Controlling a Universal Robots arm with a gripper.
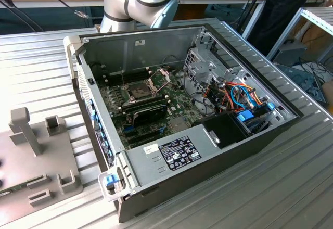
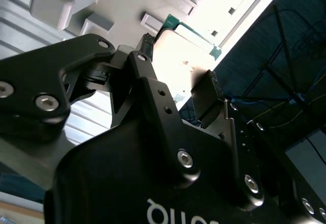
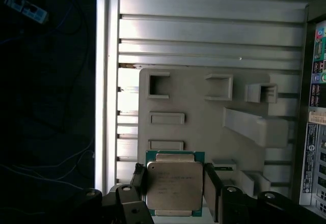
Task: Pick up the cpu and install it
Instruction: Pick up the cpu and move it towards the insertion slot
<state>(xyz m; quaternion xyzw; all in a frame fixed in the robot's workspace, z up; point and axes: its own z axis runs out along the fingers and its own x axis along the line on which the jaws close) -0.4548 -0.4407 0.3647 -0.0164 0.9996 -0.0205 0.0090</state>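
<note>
The cpu (image 3: 172,186), a small square chip with a dull silvery top and a green rim, sits between my gripper's (image 3: 174,175) two black fingers (image 3: 138,180), which press on its opposite sides. It looks lifted off the grey fixture plate (image 3: 198,127) and hangs over that plate's edge. In the second wrist view the cpu's green edge (image 2: 196,33) shows past the gripper (image 2: 181,58). In the exterior view the open computer case (image 1: 171,156) lies on the table, its dark square socket (image 1: 139,89) uncovered and the hinged metal frame (image 1: 160,76) tipped up.
The grey fixture plate (image 1: 31,172) with raised blocks lies at the exterior view's left, beside the case. The arm's base (image 1: 138,2) stands behind the case. A person (image 1: 283,10) stands at the back on the exterior view's right. Coloured cables (image 1: 239,96) fill the case's drive side.
</note>
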